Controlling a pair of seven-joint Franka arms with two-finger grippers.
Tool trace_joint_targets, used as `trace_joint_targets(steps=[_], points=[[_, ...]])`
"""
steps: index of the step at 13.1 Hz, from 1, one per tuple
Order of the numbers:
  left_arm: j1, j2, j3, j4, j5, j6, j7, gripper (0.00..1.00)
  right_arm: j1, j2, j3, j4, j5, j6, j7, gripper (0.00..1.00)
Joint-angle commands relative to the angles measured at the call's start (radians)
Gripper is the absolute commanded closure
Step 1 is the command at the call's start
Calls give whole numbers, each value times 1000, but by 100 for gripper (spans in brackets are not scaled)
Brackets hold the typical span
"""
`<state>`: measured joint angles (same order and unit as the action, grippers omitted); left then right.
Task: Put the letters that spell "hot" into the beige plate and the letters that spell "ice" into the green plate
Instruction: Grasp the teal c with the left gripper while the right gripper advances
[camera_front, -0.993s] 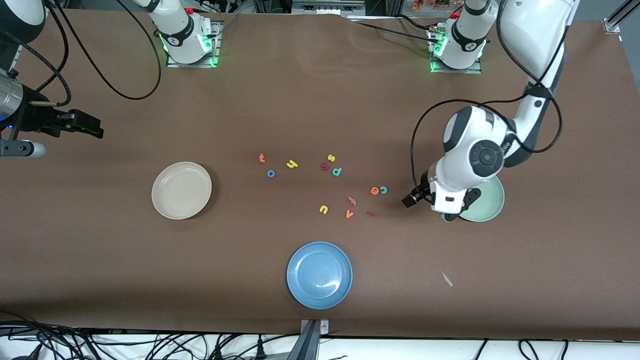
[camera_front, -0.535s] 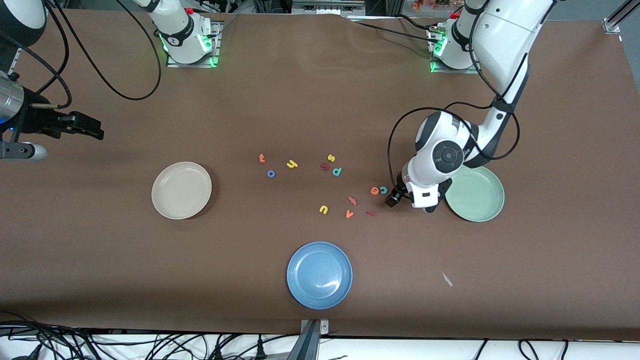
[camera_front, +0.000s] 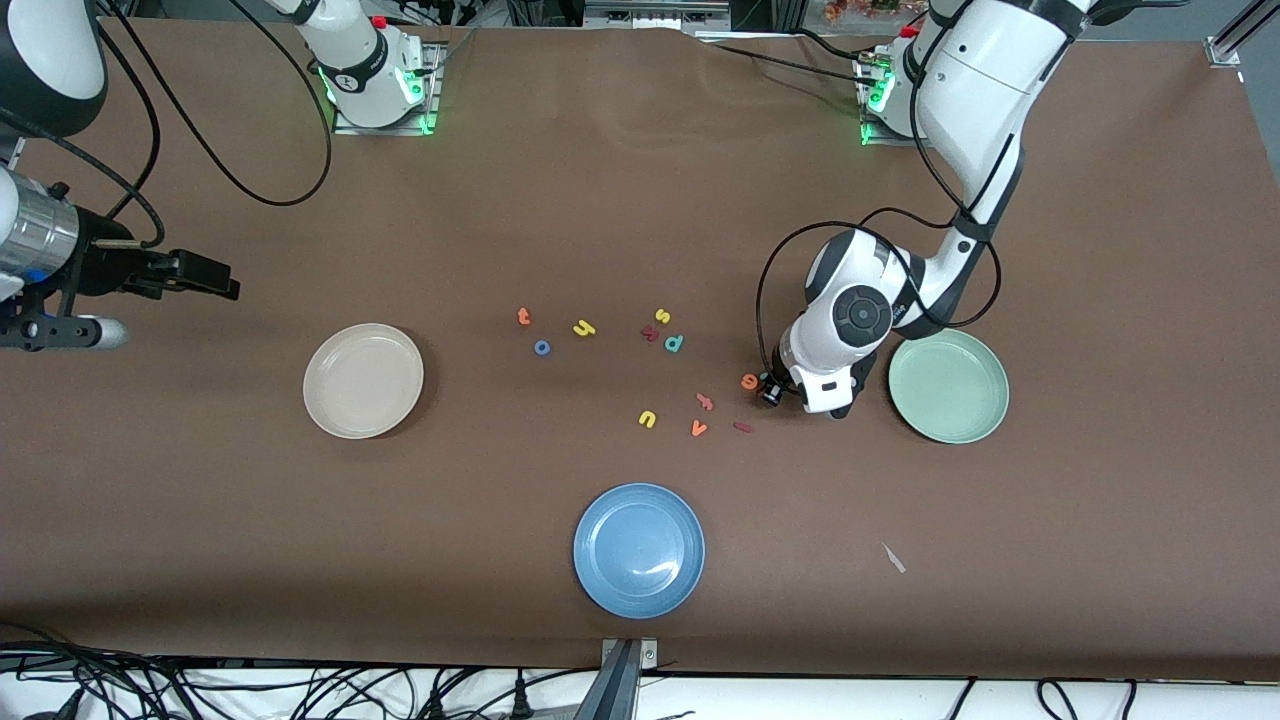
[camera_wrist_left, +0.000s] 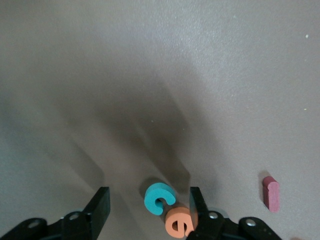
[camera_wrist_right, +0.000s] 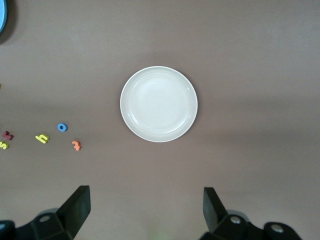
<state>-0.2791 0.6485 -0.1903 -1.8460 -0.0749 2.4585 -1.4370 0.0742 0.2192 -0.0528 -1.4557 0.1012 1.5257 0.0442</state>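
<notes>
My left gripper (camera_front: 770, 391) is low over the table, open. Its jaws straddle the teal c (camera_wrist_left: 159, 198) without touching it, and the orange e (camera_wrist_left: 179, 223) lies against one finger. The dark red i (camera_wrist_left: 271, 193) lies a little apart. The green plate (camera_front: 948, 386) sits beside that gripper toward the left arm's end. The orange t (camera_front: 523, 316), blue o (camera_front: 542, 347) and yellow h (camera_front: 584, 327) lie mid-table. The beige plate (camera_front: 363, 380) is empty. My right gripper (camera_front: 225, 283) hangs open high over the right arm's end, looking down on the beige plate (camera_wrist_right: 159, 104).
Other letters are scattered among them: yellow s (camera_front: 662, 316), teal p (camera_front: 674, 343), yellow u (camera_front: 647, 419), orange v (camera_front: 698, 428). A blue plate (camera_front: 639, 550) sits nearer the front camera. A small white scrap (camera_front: 893, 558) lies on the brown table.
My left arm swung from over the green plate toward the letters and came down around the c, its jaws narrowing. My right gripper shifted slightly toward the table's middle.
</notes>
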Motion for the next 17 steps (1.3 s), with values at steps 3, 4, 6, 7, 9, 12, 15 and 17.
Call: trace_joint_targets(steps=[3,4,6,7,9,12,15,17], points=[[-25,23,12,14,26,23,-52,38,5,29,13,17,23,-12,-6,0],[-28,25,14,14,26,23,-54,44,18,40,13,12,23,-9,-10,0],[-28,25,14,14,26,23,-54,55,47,100,13,14,25,-4,-26,0],[-28,25,14,14,27,23,-54,60,52,100,16,14,25,-2,-24,0],[-28,23,14,16,56,23,-54,82,50,101,54,14,23,16,-9,0],[-12,4,12,17,113,7,-43,98,50,109,103,-1,46,85,8,0],[29,-85,9,17,130,-132,103,100,50,111,180,-41,46,158,134,0],[92,-151,3,16,109,-289,312,100,50,120,218,-66,43,195,140,0]])
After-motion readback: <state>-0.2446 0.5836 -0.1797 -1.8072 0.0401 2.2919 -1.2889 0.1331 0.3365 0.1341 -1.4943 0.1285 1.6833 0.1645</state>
